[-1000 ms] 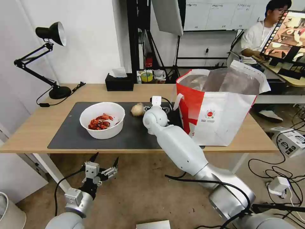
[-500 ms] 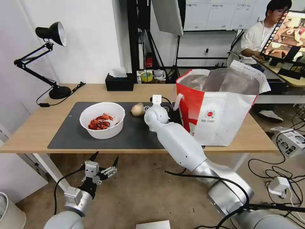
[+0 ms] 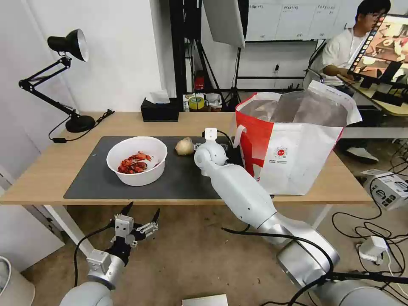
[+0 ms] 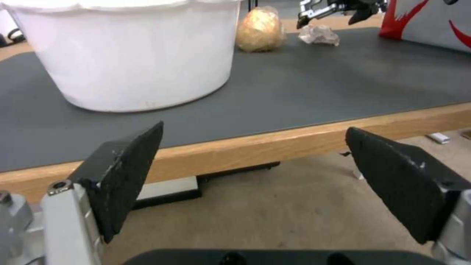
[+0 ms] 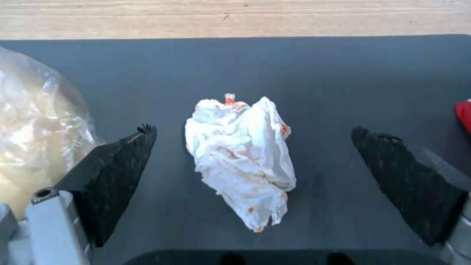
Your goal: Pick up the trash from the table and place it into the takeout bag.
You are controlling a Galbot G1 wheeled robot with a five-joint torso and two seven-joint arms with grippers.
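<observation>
Tissue (image 5: 243, 158), small, crumpled and stained with orange spots, lies on the dark grey mat (image 3: 102, 180) between the spread fingers of the right gripper (image 5: 250, 162), which hangs over it with its jaws wide apart and touching nothing. Seen from the left wrist, that same gripper (image 4: 333, 9) sits just above the tissue (image 4: 319, 35), with the beige wrapped ball (image 4: 260, 30) just beside it on the mat. From the head camera the right arm reaches across the mat, its wrist hiding the tissue, and the ball (image 3: 184, 146) lies on the mat between that wrist and the white bowl (image 3: 137, 160) of red crayfish shells. The bowl stands on the mat's left half. The takeout bag (image 3: 293, 144) stands upright and open at the mat's right end, its foil lining showing. The mat lies on the light-wood table (image 3: 51, 165). The left gripper (image 3: 137, 216) hangs below the table's front edge, near the mat's left part, with its fingers (image 4: 127, 173) spread open and empty.
</observation>
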